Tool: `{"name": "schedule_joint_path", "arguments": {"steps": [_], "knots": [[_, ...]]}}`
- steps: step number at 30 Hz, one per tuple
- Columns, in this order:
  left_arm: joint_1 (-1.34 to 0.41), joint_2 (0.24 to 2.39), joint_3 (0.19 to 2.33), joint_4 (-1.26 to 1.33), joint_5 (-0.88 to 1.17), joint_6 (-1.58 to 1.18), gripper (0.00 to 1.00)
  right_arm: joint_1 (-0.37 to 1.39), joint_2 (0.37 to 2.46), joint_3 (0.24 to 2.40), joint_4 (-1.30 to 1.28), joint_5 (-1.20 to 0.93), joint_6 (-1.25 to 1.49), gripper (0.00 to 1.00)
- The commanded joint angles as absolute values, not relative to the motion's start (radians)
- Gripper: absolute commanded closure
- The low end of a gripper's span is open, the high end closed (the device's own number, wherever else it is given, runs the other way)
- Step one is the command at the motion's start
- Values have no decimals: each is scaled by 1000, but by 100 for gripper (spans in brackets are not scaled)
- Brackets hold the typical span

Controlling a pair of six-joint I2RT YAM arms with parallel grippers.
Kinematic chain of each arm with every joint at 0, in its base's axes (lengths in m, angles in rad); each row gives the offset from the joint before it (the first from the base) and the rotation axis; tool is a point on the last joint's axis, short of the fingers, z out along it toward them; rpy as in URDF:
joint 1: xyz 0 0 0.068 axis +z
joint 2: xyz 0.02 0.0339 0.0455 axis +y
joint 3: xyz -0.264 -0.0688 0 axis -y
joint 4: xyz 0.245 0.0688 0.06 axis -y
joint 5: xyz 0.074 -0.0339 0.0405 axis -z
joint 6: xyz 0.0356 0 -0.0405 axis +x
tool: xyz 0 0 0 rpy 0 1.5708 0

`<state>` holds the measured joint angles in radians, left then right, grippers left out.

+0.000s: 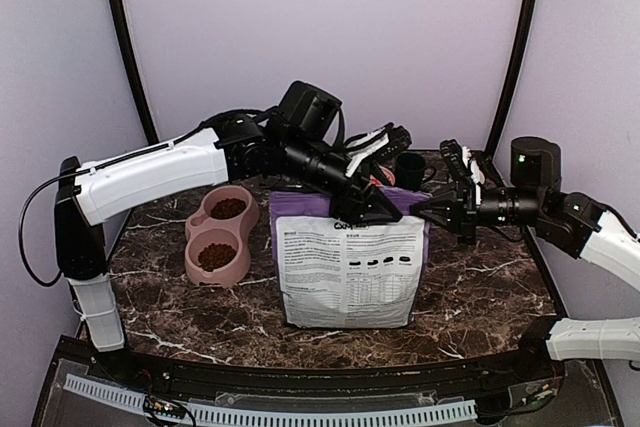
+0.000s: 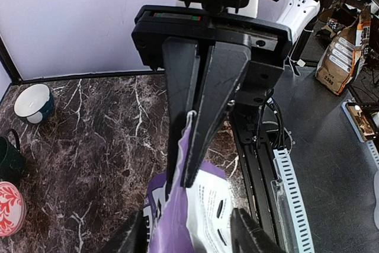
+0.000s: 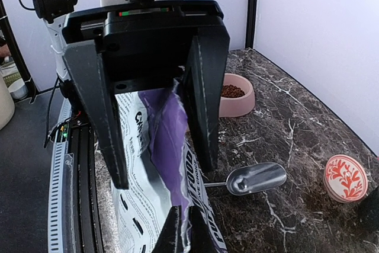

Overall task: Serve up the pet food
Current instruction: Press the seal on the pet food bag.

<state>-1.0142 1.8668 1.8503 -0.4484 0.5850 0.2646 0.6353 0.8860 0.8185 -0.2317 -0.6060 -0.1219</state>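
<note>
Pet food (image 1: 217, 256): reddish-brown kibble lying in both cups of the pink double bowl (image 1: 218, 231), near the left edge of the worktop (image 1: 480, 287). Also seen from the right wrist, far behind the bag.

Bag (image 1: 348, 272): purple and white, upright mid-worktop, printed face toward the near edge.

Left gripper (image 3: 164, 173): over the bag top, jaws half open, one on each side of the upper edge. Cannot tell whether they touch the bag.

Right gripper (image 2: 180, 185): jaws closed flat on the bag's top edge, a thin strip of purple and white pinched between them.

Both sets of jaws meet at the bag top, well apart from the kibble, which sits lower and toward the left edge. No kibble between either pair.

Metal scoop (image 3: 256, 178): lying on the worktop beside the bag.
</note>
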Motion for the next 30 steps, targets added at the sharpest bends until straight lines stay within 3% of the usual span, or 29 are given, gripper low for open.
{"name": "schedule_joint_path", "arguments": {"steps": [1,9,20,21,24,26,30], "knots": [[-1020,1888,1895,-478,579,268,55,658,868,814,-153,-612,-135,100],[-1031,1940,1971,-565,483,307,99,666,850,809,-154,-611,-139,100],[-1045,1932,1997,-649,305,340,100,667,822,804,-177,-601,-142,100],[-1045,1930,1996,-649,313,340,98,667,823,803,-175,-600,-140,100],[-1044,1926,1991,-646,340,345,81,667,830,805,-175,-603,-137,100],[-1045,1923,1983,-646,341,350,77,667,834,808,-176,-607,-137,100],[-1045,1918,1970,-653,332,363,100,667,832,808,-176,-606,-141,100]]}}
